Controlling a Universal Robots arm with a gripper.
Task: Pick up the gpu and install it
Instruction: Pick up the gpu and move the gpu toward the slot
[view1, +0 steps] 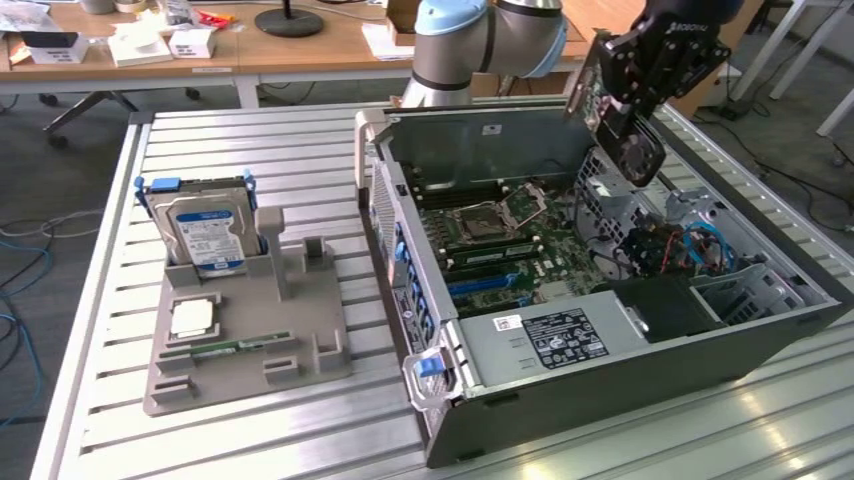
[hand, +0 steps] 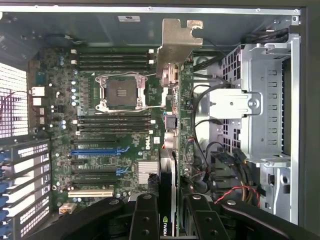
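Note:
My gripper (view1: 627, 105) hangs over the far right corner of the open computer case (view1: 641, 390), shut on the gpu (view1: 635, 148). The card is tilted, its dark fan face turned toward the exterior view's left. In the wrist view the gpu (hand: 172, 125) appears edge-on between my two black fingers (hand: 145, 220). Its silver bracket (hand: 177, 45) points toward the case's far long side. Below it lies the green motherboard (hand: 115, 150), with a blue slot (hand: 95, 150). The gripper (hand: 172, 222) holds the card clear above the board, beside the drive cage (hand: 260, 105).
A grey parts holder (view1: 247, 375) on the slatted metal table carries a silver hard drive (view1: 200, 230), a small square chip (view1: 194, 318) and a narrow green memory stick (view1: 240, 347). Cables (hand: 220, 165) run beside the motherboard. Desks stand behind the table.

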